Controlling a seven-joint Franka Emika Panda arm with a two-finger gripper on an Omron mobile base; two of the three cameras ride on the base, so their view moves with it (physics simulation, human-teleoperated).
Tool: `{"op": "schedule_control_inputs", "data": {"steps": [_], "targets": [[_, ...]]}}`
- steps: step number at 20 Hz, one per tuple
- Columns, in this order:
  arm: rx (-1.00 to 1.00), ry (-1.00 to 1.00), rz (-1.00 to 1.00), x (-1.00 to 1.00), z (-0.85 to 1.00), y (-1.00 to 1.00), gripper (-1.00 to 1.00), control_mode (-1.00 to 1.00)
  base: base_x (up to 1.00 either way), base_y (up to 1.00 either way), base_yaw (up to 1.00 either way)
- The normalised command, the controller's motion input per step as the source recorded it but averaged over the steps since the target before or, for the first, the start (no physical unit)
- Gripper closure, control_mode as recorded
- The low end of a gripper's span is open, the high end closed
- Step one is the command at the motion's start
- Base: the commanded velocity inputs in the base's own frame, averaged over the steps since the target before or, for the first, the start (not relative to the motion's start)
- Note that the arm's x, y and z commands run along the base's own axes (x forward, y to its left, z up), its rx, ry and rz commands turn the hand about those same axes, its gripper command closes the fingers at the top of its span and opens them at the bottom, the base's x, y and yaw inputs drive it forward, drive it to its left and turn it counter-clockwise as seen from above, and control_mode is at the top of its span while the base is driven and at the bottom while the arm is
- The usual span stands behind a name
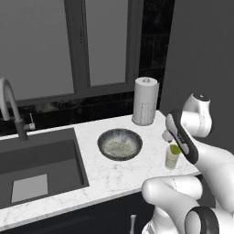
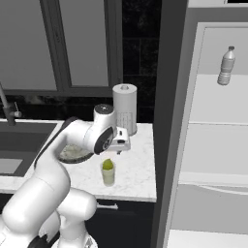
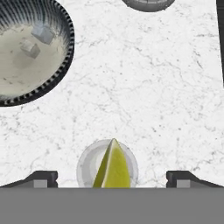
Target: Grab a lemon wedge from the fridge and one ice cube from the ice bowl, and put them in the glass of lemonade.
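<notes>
Two claw tips spread wide | above glass of lemonade | lemon wedge inside

One glass of lemonade, one ice bowl

Brightness: even, soft, moderately dim rendered light; no visible lamp.
Shadows: faint, under the ice bowl and inside the sink.
Glare: none on the marble counter.
Sharpness: base views slightly soft and pixelated; hand view crisper.
Distortion: none noticeable at the edges.
</notes>
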Motion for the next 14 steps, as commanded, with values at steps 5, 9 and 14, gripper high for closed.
{"op": "schedule_control_inputs", "data": {"steps": [5,9,14], "targets": [[0.04,-0.11,0.0,-0.11,0.18,0.0,-1.0,-1.0,0.0,0.0,0.0],[0.0,0.0,0.0,-0.08,0.01,0.03,-1.0,-1.0,0.0,0.0,0.0],[0.0,0.0,0.0,-0.04,0.0,0.15,-1.0,-1.0,0.0,0.0,0.0]]}}
